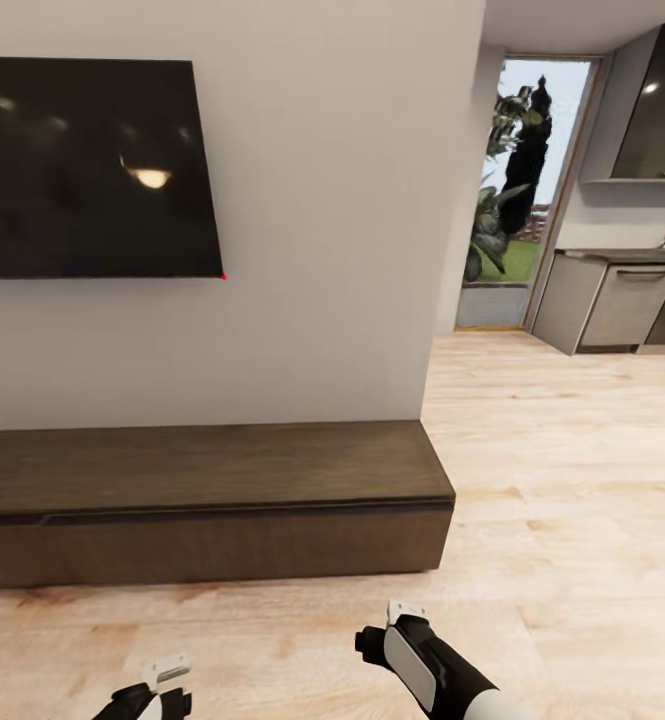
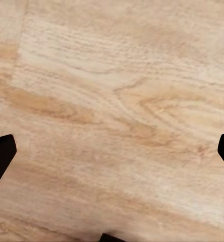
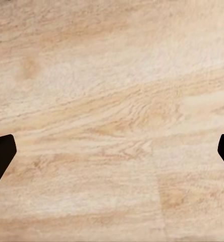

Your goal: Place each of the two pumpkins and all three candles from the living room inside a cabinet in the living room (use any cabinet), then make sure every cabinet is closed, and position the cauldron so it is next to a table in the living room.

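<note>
head view: the cabinet [image 1: 207, 505] runs lengthwise along the wall under the tv [image 1: 92, 165], drawers shut, ahead of both arms; the right gripper [image 1: 397, 625] looks nearer (no pumpkins or candles here). left wrist view: left gripper [image 2: 112, 151] spread wide, empty, over the floor [image 2: 117, 75]. right wrist view: likewise spread and empty.

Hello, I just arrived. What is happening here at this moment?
A two-armed robot faces the long dark-brown cabinet that stands under a wall television. The drawer fronts look shut. Nothing is being handled: the left claw and the right claw are both open and empty, pointing down at the bare wooden floor. A kitchen is at the far right.
</note>
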{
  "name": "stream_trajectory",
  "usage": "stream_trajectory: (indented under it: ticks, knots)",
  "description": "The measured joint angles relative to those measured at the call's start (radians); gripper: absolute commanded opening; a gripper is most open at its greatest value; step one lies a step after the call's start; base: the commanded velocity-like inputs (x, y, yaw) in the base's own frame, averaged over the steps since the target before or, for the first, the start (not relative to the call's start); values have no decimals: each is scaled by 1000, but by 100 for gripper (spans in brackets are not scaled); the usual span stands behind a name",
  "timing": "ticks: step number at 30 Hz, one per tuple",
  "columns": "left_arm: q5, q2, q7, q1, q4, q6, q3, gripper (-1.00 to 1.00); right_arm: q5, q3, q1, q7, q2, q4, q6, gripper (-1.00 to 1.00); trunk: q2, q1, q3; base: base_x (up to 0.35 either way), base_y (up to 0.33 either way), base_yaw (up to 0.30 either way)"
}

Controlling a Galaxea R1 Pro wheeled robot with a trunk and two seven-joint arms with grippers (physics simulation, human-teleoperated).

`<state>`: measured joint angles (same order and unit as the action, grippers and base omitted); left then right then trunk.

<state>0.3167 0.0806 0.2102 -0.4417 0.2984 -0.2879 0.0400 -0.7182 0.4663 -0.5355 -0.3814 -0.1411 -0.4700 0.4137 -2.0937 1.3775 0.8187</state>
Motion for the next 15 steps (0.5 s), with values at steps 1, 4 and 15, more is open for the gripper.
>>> stream_trajectory:
  ticks: [1,4,15]
  knots:
    - [0,4,0,1,-2,1,0,100,0,0,0,0,0,1,-5,100,0,0,0,0,0,131]
    - [0,15,0,1,-5,3,0,100,0,0,1,1,0,7,-41,100,0,0,0,0,0,212]
    - [4,22,0,1,-8,56,1,100,5,6,3,-1,-5,34,-109,100,0,0,0,0,0,283]
